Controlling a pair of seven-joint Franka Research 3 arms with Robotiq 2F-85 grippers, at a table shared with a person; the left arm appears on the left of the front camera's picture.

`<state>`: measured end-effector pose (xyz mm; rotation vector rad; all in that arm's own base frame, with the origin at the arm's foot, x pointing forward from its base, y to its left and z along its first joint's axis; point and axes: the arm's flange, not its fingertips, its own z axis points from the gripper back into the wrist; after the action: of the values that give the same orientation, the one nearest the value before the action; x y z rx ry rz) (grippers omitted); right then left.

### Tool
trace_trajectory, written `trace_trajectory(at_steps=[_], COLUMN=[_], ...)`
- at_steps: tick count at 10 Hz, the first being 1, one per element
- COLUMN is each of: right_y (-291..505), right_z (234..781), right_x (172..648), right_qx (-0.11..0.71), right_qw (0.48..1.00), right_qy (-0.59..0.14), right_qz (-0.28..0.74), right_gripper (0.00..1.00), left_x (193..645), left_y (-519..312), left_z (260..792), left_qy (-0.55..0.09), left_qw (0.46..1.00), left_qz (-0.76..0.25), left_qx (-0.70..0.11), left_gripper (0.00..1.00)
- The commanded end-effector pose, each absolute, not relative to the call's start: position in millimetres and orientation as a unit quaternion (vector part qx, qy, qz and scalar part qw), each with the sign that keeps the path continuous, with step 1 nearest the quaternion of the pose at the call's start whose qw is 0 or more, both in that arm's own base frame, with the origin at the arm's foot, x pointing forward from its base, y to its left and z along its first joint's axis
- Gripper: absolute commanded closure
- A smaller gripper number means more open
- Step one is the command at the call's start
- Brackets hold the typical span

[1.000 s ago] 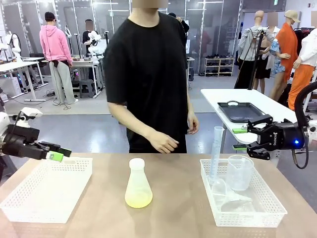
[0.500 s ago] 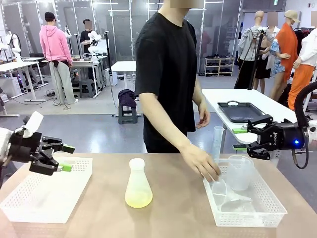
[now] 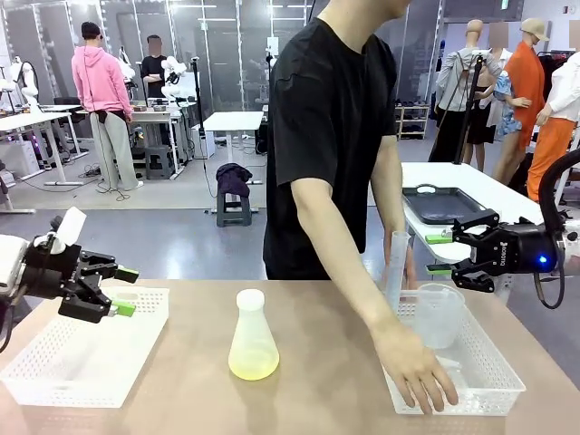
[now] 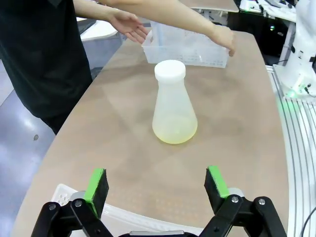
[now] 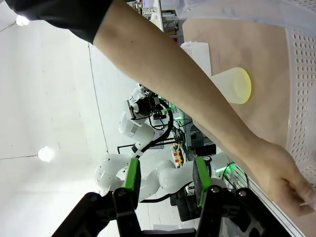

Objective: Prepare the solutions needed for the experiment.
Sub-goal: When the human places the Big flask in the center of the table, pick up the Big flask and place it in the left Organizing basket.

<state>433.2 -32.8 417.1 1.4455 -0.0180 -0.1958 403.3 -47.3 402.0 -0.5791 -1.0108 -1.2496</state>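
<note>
The solution, a shallow pale yellow layer (image 3: 253, 366), lies in the bottom of a frosted conical flask (image 3: 251, 326) with a white cap, standing mid-table. My left gripper (image 3: 125, 292) hovers open over the left basket, a good way left of the flask. From the left wrist, the flask (image 4: 173, 101) and its yellow liquid (image 4: 174, 134) stand ahead of the open left gripper (image 4: 156, 183). My right gripper (image 3: 439, 254) is open and empty, above the right basket's far edge. In the right wrist view, the right gripper (image 5: 166, 174) faces the person's forearm, with the flask's yellow base (image 5: 238, 85) beyond.
A person leans over the table with one hand (image 3: 419, 367) resting in the right white basket (image 3: 494, 399), which holds a tall measuring cylinder (image 3: 396, 263) and a clear beaker (image 3: 441, 313). The left white basket (image 3: 86, 353) has nothing in it. A black tray (image 3: 439, 204) sits on the table behind.
The person stepped to the right and reached an arm into the right basket, sliding the hand toward its front edge. My left gripper shifted slightly and turned clearly. The right gripper stayed put.
</note>
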Motion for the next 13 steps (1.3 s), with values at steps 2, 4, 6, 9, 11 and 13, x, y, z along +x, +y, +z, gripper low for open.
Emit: trace_trajectory(at_steps=[2,4,6,9,11,13], right_y=[-33,-33,-33,-33,-33,-33], right_z=[418,418,418,418,418,418], right_x=[433,433,433,433,433,433], right_qx=[0.662,0.662,0.662,0.662,0.662,0.662], right_qw=[0.744,0.744,0.744,0.744,0.744,0.744], right_qy=[-0.008,-0.008,-0.008,-0.008,-0.008,-0.008], right_qz=[-0.088,-0.088,-0.088,-0.088,-0.088,-0.088], right_gripper=[0.45,0.45,0.45,0.45,0.45,0.45], left_x=[403,442,459,476,487,496], left_y=[-47,-78,-109,-147,-165,-171], left_z=[402,407,407,392,383,378], left_qy=[-0.446,-0.43,-0.403,-0.343,-0.341,-0.316], left_qw=[0.657,0.616,0.599,0.593,0.59,0.615], left_qz=[-0.552,-0.612,-0.647,-0.678,-0.676,-0.668], left_qx=[-0.256,-0.246,-0.245,-0.268,-0.281,-0.275], left_gripper=[0.0,0.0,0.0,0.0,0.0,0.0])
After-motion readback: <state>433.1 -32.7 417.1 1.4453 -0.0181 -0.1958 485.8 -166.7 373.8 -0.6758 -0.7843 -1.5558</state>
